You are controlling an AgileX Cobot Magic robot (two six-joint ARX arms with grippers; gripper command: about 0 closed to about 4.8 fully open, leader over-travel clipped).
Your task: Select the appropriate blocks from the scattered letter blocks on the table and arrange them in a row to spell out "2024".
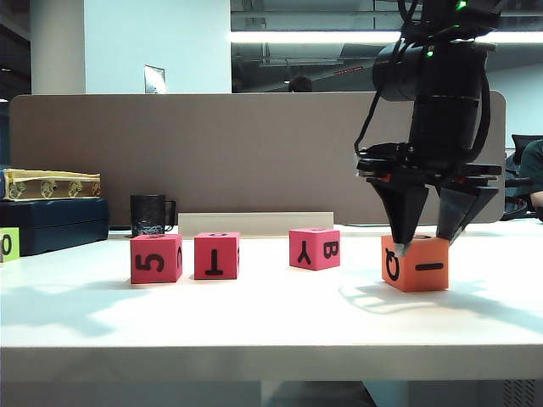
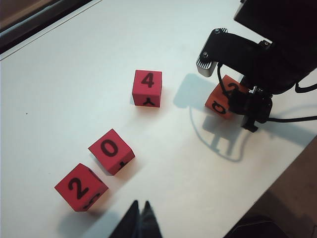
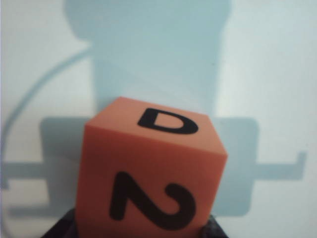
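The right gripper [image 1: 422,242] is seen at the right of the exterior view, pointing down, its dark tapered jaws pinching the top of the orange block [image 1: 416,264], which rests on the surface [image 1: 271,318]; in the right wrist view the orange block [image 3: 151,168] takes up the lower middle of the frame, a D and a 2 printed on it. The left gripper [image 2: 139,218] is seen only in its own wrist view, its black jaws pressed together above bare surface just beside the pink-red block marked 2 [image 2: 80,187]. The block marked 0 [image 2: 111,151] lies near that one, slightly turned, and the block marked 4 [image 2: 147,88] sits well apart, between the pair and the orange block. In the exterior view the three pink-red blocks [image 1: 216,255] form a loose row. The blocks are matte cubes with bold black characters. The surface is smooth and white with a thick rounded front edge, and open room remains around each block. Behind it a grey-brown partition panel [image 1: 254,153] is set, with a dark mug [image 1: 151,214] and a lime-green cube [image 1: 8,245] at the far left edge.
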